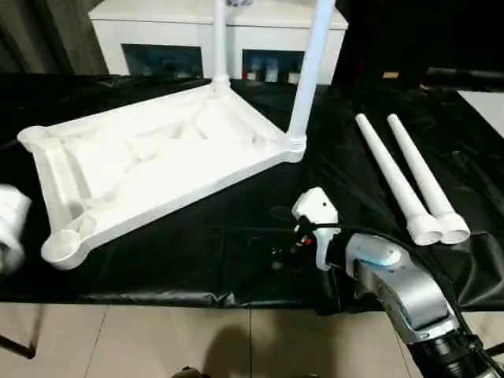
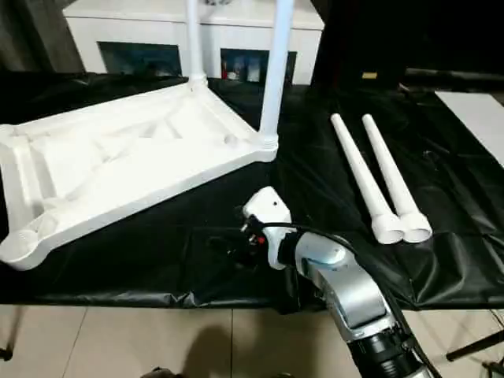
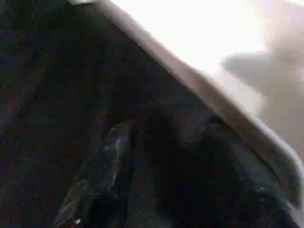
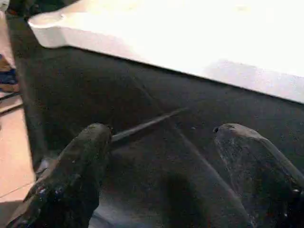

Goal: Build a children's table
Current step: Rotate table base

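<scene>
The white tabletop (image 1: 150, 165) lies upside down on the black cloth, ribbed underside up. Two white legs stand upright in its far corner sockets, one at the back (image 1: 219, 39) and one at the right (image 1: 309, 71). Two more legs (image 1: 394, 177) (image 1: 425, 177) lie side by side on the cloth at the right, flared ends toward me. My right gripper (image 4: 161, 128) hovers low over the cloth near the front edge, open and empty, pointing at the tabletop's near long side. My left gripper (image 3: 161, 152) sits over dark cloth beside a white tabletop edge (image 3: 204, 42), fingers apart with nothing between them.
A white cabinet (image 1: 157, 31) with dark glass doors stands behind the table. The black cloth (image 1: 197, 260) ends at the front edge, with tiled floor (image 1: 157, 339) below. A white part of my left arm (image 1: 9, 224) shows at the left, near the tabletop's front corner socket (image 1: 63, 248).
</scene>
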Controlling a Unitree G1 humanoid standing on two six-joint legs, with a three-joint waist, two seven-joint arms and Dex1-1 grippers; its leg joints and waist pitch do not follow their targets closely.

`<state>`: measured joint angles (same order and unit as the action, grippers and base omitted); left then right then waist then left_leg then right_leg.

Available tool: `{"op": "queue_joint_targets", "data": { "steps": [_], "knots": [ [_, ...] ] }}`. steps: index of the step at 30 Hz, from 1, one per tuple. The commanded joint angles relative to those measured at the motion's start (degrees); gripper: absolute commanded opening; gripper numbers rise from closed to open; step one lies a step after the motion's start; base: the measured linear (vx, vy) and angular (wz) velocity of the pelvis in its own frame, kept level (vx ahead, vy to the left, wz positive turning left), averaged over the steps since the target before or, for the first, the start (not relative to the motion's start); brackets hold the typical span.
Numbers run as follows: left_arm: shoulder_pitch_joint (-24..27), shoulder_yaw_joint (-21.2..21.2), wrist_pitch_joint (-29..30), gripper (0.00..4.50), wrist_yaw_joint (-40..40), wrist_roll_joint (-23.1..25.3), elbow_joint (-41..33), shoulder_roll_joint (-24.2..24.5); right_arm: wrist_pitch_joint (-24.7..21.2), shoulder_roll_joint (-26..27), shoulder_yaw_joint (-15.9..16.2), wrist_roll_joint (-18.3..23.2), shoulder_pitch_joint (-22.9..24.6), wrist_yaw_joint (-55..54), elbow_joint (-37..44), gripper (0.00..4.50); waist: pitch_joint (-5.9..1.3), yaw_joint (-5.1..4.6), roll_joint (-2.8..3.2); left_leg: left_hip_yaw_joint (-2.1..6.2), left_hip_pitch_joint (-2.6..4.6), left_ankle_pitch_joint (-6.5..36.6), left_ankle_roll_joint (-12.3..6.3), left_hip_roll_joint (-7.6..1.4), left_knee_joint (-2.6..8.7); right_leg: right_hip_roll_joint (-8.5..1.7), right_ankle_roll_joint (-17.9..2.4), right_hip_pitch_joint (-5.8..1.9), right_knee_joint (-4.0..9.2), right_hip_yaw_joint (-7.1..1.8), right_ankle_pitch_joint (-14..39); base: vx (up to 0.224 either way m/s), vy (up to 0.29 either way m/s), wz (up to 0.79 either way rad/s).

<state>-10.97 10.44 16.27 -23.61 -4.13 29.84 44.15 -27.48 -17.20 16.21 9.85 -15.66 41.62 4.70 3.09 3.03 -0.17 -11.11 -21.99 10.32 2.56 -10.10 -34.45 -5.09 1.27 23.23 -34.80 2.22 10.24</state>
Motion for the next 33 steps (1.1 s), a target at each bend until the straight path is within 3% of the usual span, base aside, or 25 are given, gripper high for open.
{"op": "queue_joint_targets", "data": {
  "steps": [1,6,10,17,20,23,25,27,28,29,30,31,33],
  "knots": [
    [0.94,-2.23,0.92,2.44,-5.81,-1.88,-3.25,0.99,-0.08,-0.62,-0.03,0.99,-0.63,0.82,0.77,3.88,-2.99,-0.14,1.59,2.05,2.40,28.56,4.69,-2.99,5.79,-2.68,-9.71,-0.17,4.69,-2.37,20.28,0.000,0.000,0.00],
    [4.61,-3.81,0.64,2.44,-16.55,-4.76,-9.10,3.20,-0.66,-1.25,-0.11,3.82,0.16,4.03,3.15,3.88,-2.93,-0.07,1.64,2.16,2.13,28.41,4.60,-3.04,5.97,-2.82,-9.41,-0.50,4.63,-2.41,20.55,0.000,0.000,0.00],
    [7.42,-5.59,4.13,2.44,-24.20,-8.67,-16.46,3.99,-2.45,-4.04,1.58,7.10,2.00,10.20,6.92,3.88,-2.88,0.20,1.79,1.94,2.61,29.13,4.67,-3.21,6.03,-2.59,-9.91,-0.27,4.52,-2.47,19.75,0.000,0.000,0.00],
    [6.89,-9.31,4.86,2.44,-26.00,-8.81,-21.18,0.41,-4.01,-7.21,2.36,10.26,3.44,14.95,10.14,3.88,-2.85,0.12,1.52,1.80,2.17,26.64,3.97,-3.02,5.78,-2.71,-10.15,-0.74,4.54,-2.52,19.39,0.000,0.000,0.00],
    [5.95,-11.44,6.36,2.44,-26.18,-9.57,-24.13,-2.23,-0.53,-6.12,0.92,5.55,2.22,9.61,6.47,3.88,-2.80,0.07,1.42,1.82,2.30,27.07,4.59,-2.99,5.66,-2.86,-9.66,-0.42,4.91,-2.53,22.82,0.000,0.000,0.00],
    [4.50,-14.62,7.39,2.44,-25.64,-9.35,-26.72,-5.23,1.12,-3.07,-3.40,-0.26,-1.83,-2.98,-2.59,3.88,-2.69,-0.35,1.27,1.94,2.34,27.92,5.25,-2.67,5.55,-2.71,-9.10,-0.28,5.21,-2.30,26.42,0.000,0.000,0.00],
    [2.85,-16.73,7.35,2.44,-24.72,-8.20,-26.90,-7.87,0.59,-2.67,-5.83,-0.64,-3.43,-7.05,-5.56,3.88,-2.72,-0.49,0.88,1.91,2.54,28.39,5.38,-2.64,5.46,-2.59,-8.39,-0.27,5.45,-2.22,27.26,0.000,0.000,0.00],
    [0.61,-18.87,6.35,2.44,-23.82,-6.77,-25.66,-11.13,0.34,-3.31,-6.90,-0.20,-3.59,-7.58,-5.74,3.88,-2.82,-0.39,1.01,1.71,2.92,28.19,5.09,-2.55,5.22,-2.42,-7.65,-0.12,5.72,-2.28,27.20,0.000,0.000,0.00],
    [-0.78,-20.02,5.36,2.44,-23.09,-5.55,-24.23,-12.82,0.35,-3.82,-6.90,0.13,-3.21,-6.76,-5.26,3.88,-2.87,-0.27,0.85,1.64,2.85,27.59,4.60,-2.56,5.15,-2.43,-7.40,-0.23,5.78,-2.33,26.66,0.000,0.000,0.00],
    [-1.72,-20.69,4.79,2.44,-22.24,-4.53,-23.12,-13.89,0.64,-4.12,-6.71,-0.39,-2.97,-6.63,-5.07,3.88,-2.97,-0.40,0.81,1.84,2.12,26.24,4.18,-2.54,5.32,-2.55,-7.23,-0.88,5.45,-2.22,25.68,0.000,0.000,0.00],
    [-1.72,-20.69,4.79,2.44,-22.24,-4.53,-23.12,-13.89,0.64,-4.12,-6.71,-0.39,-2.97,-6.63,-5.07,3.88,-2.97,-0.40,0.81,1.84,2.12,26.24,4.18,-2.54,5.32,-2.55,-7.23,-0.88,5.45,-2.22,25.68,0.000,0.000,0.00],
    [-3.57,-21.79,3.57,2.44,-20.68,-2.86,-20.80,-15.88,0.98,-4.34,-6.81,-1.12,-2.67,-7.11,-4.98,3.88,-3.09,-0.66,0.74,1.86,1.61,24.50,3.75,-2.46,5.36,-2.52,-6.75,-1.16,5.48,-2.11,24.84,0.000,0.000,0.00],
    [-5.69,-22.70,2.10,2.44,-18.79,-1.38,-17.91,-18.10,1.25,-4.24,-7.50,-1.69,-2.58,-8.39,-5.26,3.88,-3.26,-0.83,0.59,1.66,1.79,23.56,3.55,-2.35,5.02,-2.46,-6.98,-0.97,5.55,-2.17,23.84,0.000,0.000,0.00]
  ]
}}
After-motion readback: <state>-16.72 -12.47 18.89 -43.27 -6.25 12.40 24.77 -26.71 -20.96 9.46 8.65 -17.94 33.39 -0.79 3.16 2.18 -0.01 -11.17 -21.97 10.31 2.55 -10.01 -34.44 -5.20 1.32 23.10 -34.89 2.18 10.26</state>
